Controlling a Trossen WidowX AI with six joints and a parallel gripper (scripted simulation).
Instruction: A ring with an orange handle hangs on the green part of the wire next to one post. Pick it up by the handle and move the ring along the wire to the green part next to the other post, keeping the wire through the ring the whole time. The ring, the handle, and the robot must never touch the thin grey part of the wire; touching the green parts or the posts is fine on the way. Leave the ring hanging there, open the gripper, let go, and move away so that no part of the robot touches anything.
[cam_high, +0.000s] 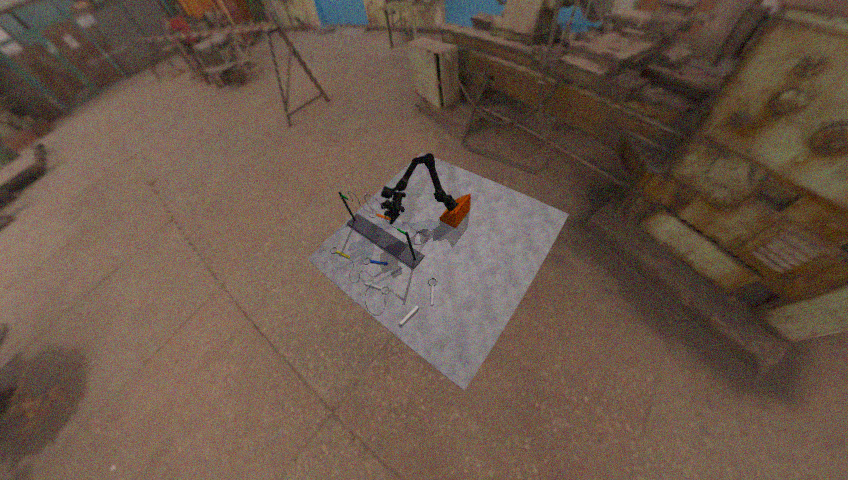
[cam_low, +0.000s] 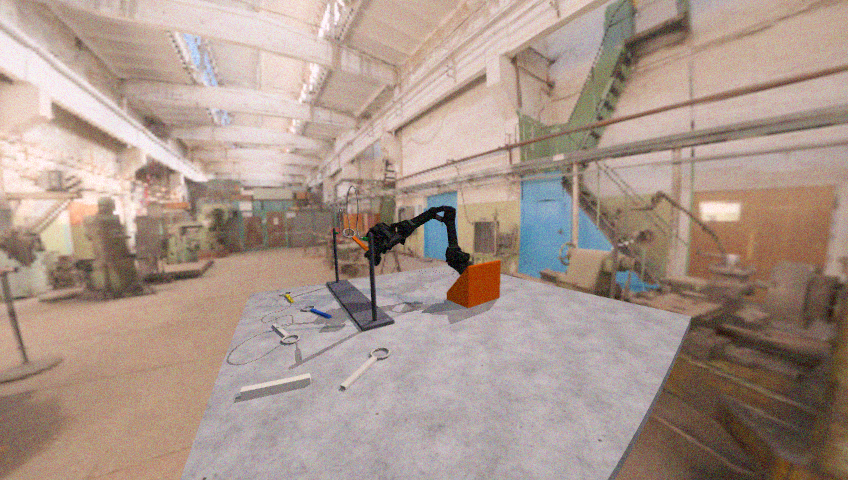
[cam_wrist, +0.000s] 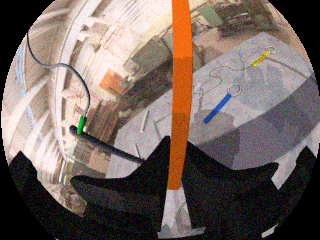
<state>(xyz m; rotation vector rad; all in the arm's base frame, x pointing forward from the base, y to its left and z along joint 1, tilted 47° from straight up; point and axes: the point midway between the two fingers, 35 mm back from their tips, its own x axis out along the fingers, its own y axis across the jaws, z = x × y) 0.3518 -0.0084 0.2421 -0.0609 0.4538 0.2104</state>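
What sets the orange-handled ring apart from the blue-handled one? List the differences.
The orange handle is clamped in the gripper and held up in the air; the blue handle lies loose on the grey table. The orange handle appears thicker and longer in the wrist view, though it is nearer the camera. Both are straight handles ending in a ring.
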